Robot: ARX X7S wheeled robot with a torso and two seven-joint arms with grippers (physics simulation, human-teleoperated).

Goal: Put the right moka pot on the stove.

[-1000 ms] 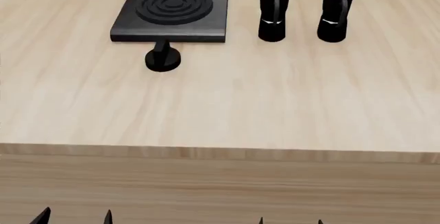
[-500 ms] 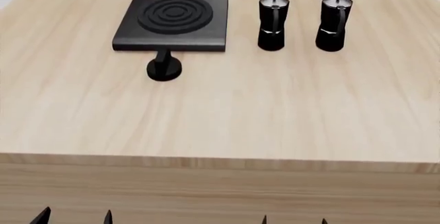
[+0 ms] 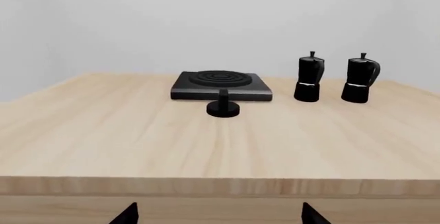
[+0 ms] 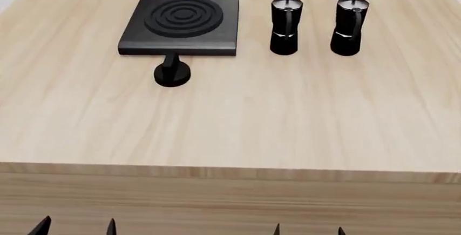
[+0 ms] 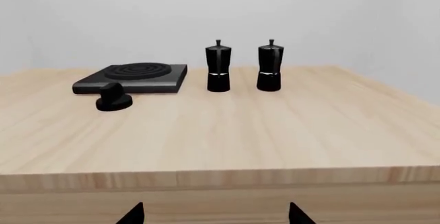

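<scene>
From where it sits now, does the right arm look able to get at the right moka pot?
Probably yes. The right gripper sits low at the near edge of the table, and bare wood lies between it and the right moka pot. The other pot stands apart beside it.

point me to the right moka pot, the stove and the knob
right moka pot [image 4: 351, 25], head view, on its body.
stove [image 4: 181, 19], head view, on the ring burner.
knob [image 4: 172, 73], head view, on its round base.
</scene>
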